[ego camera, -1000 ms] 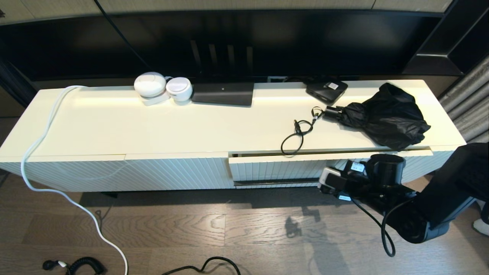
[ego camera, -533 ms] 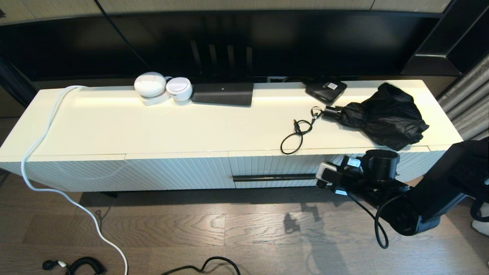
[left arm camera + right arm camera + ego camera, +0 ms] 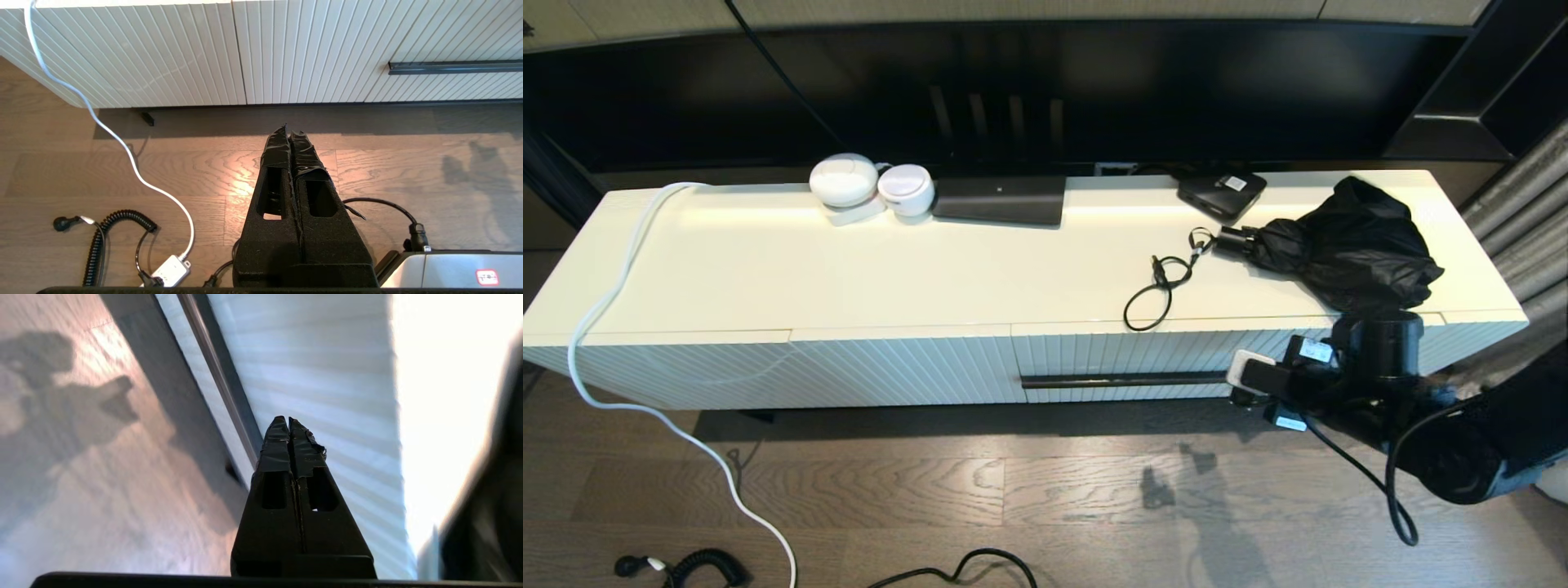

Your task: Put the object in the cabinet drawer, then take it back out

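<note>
1. While the cabinet drawer [image 3: 1123, 359] sits closed, the umbrella [image 3: 1347, 249] lies above it; right gripper [image 3: 1241, 377] hangs beside its handle [image 3: 1123, 380].
2. Left gripper [image 3: 289, 132]: fingers pressed together, before the drawer.
3. Right fingers [image 3: 282, 437] pinched empty; they could slip off the handle.

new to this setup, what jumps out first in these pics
A long cream cabinet fills the head view, its ribbed drawer with a black bar handle shut flush. On top at the right lies a crumpled black umbrella beside a looped black cable. The right gripper, jaws shut and empty, hangs just off the handle.
</note>
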Available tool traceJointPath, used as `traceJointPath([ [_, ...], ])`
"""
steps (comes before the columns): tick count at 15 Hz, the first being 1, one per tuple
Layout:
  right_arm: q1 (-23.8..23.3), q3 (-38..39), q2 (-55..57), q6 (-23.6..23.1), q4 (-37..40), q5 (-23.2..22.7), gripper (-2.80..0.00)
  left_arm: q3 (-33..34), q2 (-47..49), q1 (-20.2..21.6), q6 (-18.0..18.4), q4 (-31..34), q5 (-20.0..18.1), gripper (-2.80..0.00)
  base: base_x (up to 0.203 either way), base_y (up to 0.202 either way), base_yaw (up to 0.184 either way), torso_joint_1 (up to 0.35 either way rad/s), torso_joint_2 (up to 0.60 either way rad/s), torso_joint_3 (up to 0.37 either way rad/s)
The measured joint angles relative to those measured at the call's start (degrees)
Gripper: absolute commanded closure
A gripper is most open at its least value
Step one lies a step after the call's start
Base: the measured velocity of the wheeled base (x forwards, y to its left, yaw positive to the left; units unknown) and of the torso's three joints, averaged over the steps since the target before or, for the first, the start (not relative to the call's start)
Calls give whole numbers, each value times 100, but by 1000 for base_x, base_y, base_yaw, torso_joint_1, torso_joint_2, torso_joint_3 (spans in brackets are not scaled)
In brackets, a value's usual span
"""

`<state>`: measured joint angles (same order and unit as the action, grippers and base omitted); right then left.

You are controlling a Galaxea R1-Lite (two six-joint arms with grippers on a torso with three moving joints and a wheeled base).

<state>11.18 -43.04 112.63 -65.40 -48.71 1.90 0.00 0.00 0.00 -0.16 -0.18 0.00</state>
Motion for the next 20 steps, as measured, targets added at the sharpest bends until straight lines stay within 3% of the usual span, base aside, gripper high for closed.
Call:
traceJointPath([
  [6,-327,20,-3025,986,3181,-30,0,0,0,2,0,1,-2,0,0,0,0,0,0,0],
  [10,-540,10,-5309,2229,5668,-30,0,0,0,0,0,2,-2,0,0,0,0,0,0,0],
  [13,-599,41,-6782,3312,7107,-26,0,0,0,0,2,5,0,0,0,0,0,0,0,0],
  [15,-662,91,-7579,3902,7702,-20,0,0,0,0,1,4,0,0,0,0,0,0,0,0],
  [20,-913,772,-9276,4688,8328,-23,0,0,0,0,0,3,0,0,0,0,0,0,0,0],
])
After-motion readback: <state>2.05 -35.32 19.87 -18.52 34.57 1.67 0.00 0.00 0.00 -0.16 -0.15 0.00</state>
